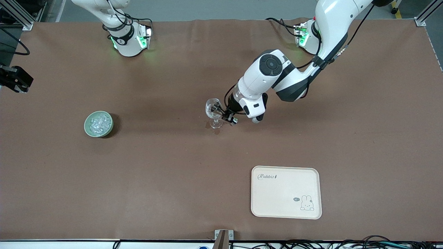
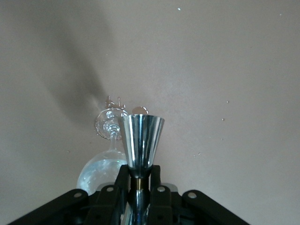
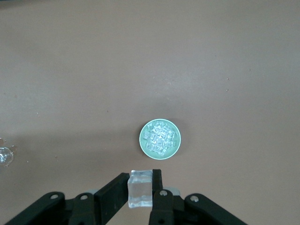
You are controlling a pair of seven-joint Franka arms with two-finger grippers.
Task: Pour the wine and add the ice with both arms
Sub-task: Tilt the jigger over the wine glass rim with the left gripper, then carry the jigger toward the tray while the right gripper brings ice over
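Note:
My left gripper (image 2: 139, 171) is shut on the narrow waist of a chrome cone-shaped measuring cup (image 2: 140, 138). It holds the cup beside the rim of a clear stemmed glass (image 1: 214, 113) that stands mid-table. In the front view the left gripper (image 1: 228, 117) sits right at the glass. The glass (image 2: 107, 154) looks clear, and no wine shows in any view. My right gripper (image 3: 140, 177) is high over the table, shut on one clear ice cube (image 3: 140, 192). Below it a green bowl (image 3: 159, 137) holds a heap of ice (image 1: 98, 123).
A cream rabbit tray (image 1: 286, 192) lies nearer the front camera, toward the left arm's end. My black right gripper juts in at the table edge in the front view. The glass (image 3: 3, 156) shows at the edge of the right wrist view.

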